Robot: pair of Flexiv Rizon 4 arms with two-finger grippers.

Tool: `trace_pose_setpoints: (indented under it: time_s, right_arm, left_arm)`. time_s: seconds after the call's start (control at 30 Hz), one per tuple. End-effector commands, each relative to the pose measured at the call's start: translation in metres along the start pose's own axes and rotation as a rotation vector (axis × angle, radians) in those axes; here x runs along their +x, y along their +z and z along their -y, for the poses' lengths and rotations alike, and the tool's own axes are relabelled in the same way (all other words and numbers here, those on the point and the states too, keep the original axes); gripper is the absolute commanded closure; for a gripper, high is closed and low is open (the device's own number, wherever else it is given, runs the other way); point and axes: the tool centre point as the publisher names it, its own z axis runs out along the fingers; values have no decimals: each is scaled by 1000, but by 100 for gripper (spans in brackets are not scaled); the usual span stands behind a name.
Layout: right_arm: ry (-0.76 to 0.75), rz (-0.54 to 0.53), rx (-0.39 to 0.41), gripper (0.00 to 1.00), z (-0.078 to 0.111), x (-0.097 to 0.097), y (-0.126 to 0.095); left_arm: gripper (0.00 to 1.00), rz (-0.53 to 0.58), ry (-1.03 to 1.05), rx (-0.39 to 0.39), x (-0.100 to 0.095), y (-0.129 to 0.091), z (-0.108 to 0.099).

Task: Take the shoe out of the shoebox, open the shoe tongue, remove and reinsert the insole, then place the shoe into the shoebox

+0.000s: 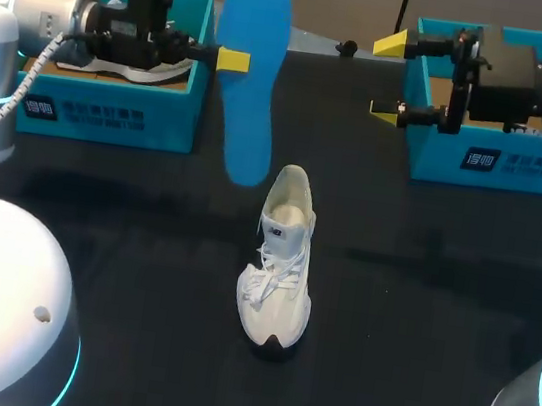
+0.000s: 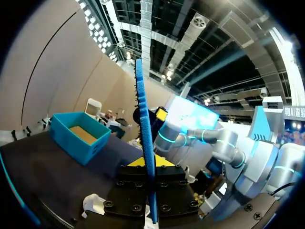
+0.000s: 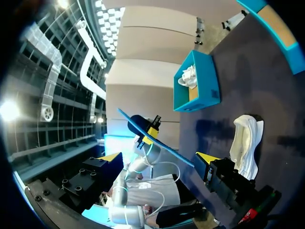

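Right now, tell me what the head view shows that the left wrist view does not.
Only the head view: the left shoebox holding another shoe, and the white sneaker in full on the table. Both: the brown floor of the right shoebox, the blue insole gripped by the left gripper, and the right shoebox.

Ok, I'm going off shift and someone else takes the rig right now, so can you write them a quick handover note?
Left claw: shut on the blue insole, held up above the table.
Right claw: open, empty, by the right box.
White shoe: stands on the table between the boxes. The left box holds another shoe.
Done: shoe out, insole out.
Left: put the insole back in, then return the shoe to its box.
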Motion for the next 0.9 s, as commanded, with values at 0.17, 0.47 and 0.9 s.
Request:
trace_pose_setpoints:
  time_s: [0.17, 0.47, 0.9]
  right_arm:
    - [1, 1, -1, 0, 0, 0, 1]
    - [1, 1, -1, 0, 0, 0, 1]
    - [7, 49, -11, 0, 1, 7, 0]
  left_arm:
    - [100, -7, 0, -3, -3, 0, 1]
    - [100, -108, -227, 29, -22, -2, -4]
    - [100, -159, -589, -5, -28, 18, -9]
